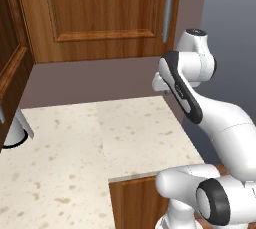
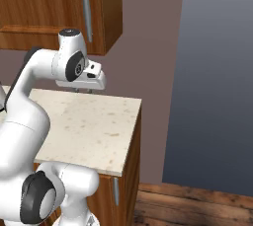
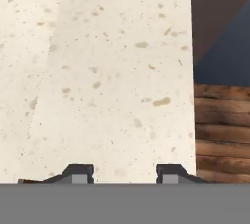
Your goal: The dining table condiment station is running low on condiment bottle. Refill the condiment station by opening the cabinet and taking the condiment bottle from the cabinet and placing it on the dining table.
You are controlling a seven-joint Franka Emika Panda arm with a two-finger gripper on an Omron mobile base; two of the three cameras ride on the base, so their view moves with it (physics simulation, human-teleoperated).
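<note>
Cabinet door shut, handle above the tool. Tool hangs over bare speckled counter, fingers apart, holding nothing.

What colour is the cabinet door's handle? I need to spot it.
Silver, a long vertical bar handle on the reddish-brown cabinet; clearest in the left base view.

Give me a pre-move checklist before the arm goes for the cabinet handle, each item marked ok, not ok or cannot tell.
1. Cabinet door shut, handle free to grab: ok.
2. Gripper fingers apart, nothing between them: ok.
3. Gripper lined up with the handle: not ok; it points down at the worktop, below the cabinet.
4. Worktop under the hand bare of obstacles: ok.
5. Condiment bottle inside the cabinet: cannot tell, door closed.
</note>
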